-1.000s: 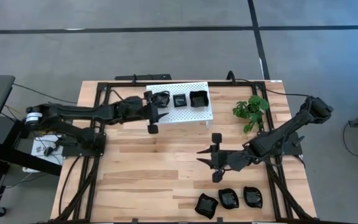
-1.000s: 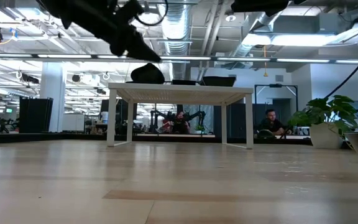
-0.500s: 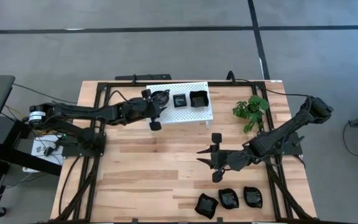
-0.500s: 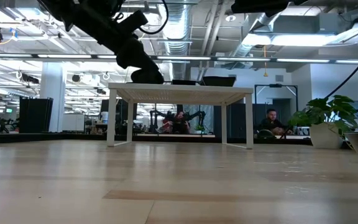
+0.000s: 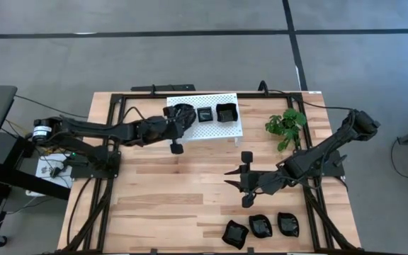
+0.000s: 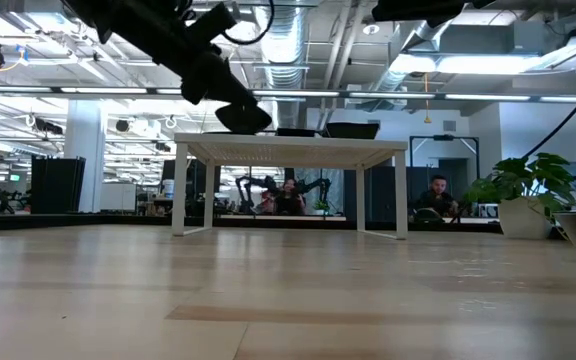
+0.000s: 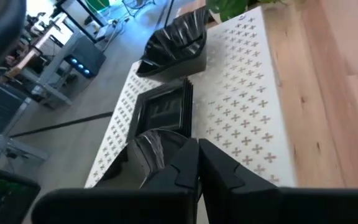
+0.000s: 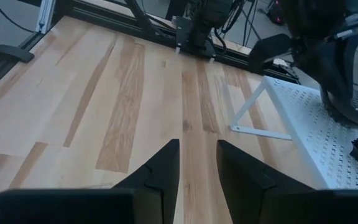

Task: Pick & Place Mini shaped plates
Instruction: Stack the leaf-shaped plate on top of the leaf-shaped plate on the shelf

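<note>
left gripper (image 5: 178, 120) clamping a plate (image 5: 183, 112) | it is still on the rack (image 5: 225, 128) | right gripper (image 5: 242, 185) idling open mid-table

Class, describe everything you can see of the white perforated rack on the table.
The white perforated rack is a flat panel dotted with small cut-outs, standing on thin white legs at the table's far edge. It looks like painted metal. Two glossy black mini plates with a stack of square ones between them sit on top in a row. The left end effector is over the leftmost one, its fingers closed on that plate.
</note>
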`<state>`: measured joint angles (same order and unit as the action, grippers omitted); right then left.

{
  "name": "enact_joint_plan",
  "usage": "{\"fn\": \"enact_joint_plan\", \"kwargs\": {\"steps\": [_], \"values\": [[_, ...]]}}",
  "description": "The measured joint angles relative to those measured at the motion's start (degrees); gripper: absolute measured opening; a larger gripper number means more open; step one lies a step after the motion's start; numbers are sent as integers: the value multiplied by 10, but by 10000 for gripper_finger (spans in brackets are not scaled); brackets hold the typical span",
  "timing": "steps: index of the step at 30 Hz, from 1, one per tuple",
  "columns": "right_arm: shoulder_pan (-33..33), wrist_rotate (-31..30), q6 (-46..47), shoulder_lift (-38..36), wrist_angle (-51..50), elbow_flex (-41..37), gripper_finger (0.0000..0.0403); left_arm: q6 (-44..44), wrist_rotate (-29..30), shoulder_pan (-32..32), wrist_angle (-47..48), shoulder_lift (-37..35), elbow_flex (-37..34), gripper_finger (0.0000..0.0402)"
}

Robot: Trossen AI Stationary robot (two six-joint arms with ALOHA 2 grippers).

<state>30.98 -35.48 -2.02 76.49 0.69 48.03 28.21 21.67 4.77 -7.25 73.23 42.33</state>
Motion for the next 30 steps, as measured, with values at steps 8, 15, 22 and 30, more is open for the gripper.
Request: {"fn": "enact_joint_plan", "kwargs": {"steps": [8, 15, 22, 30], "values": [[0, 14, 1, 0, 2, 0, 101, 51, 21, -4, 2, -53, 0, 9], [0, 14, 0, 0, 3, 0, 101, 124, -190, 44, 39, -80, 0, 10], [0, 15, 0, 0, 4, 0, 101, 163, -231, 112, 61, -101, 0, 11], [0, 26, 0, 0, 6, 0, 101, 168, -389, 191, 91, -102, -26, 10]]}}
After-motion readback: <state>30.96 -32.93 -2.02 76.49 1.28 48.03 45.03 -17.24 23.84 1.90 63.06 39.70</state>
